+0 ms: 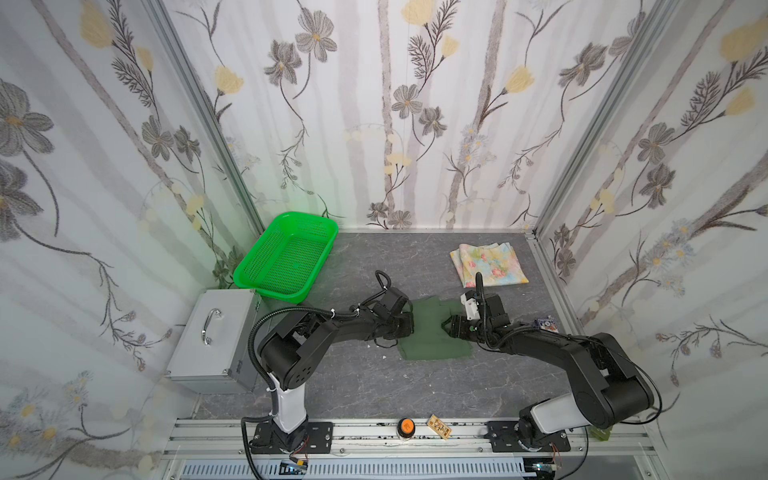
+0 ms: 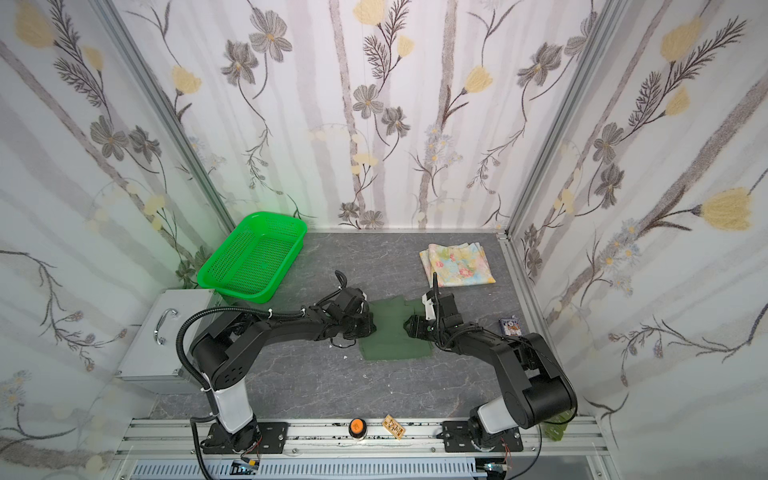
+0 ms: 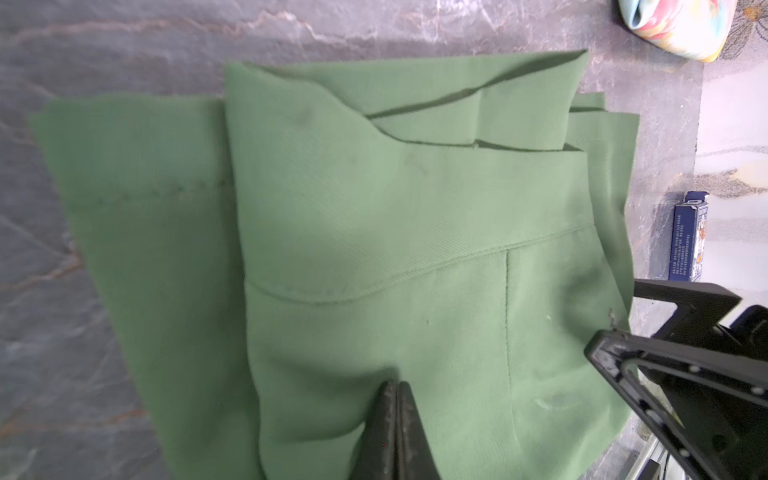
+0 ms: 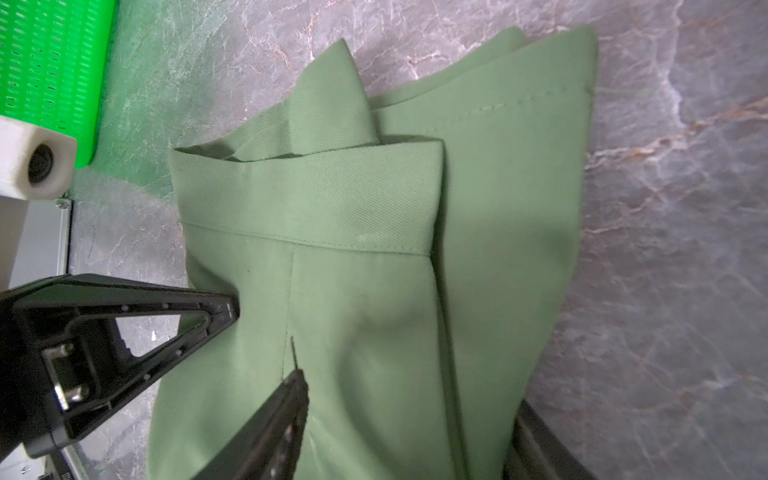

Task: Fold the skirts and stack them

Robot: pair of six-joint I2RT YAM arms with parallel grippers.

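The dark olive green skirt lies partly folded in the middle of the table, waistband layers doubled over. My left gripper is at its left edge, jaws pressed together on a puckered bit of the cloth. My right gripper comes in from the right side, its jaws apart low over the skirt with cloth bulging between them. The floral skirt lies folded at the back right.
A bright green mesh basket stands at the back left, a metal case beside it nearer the front. A small blue box sits by the right wall. An orange button is on the front rail.
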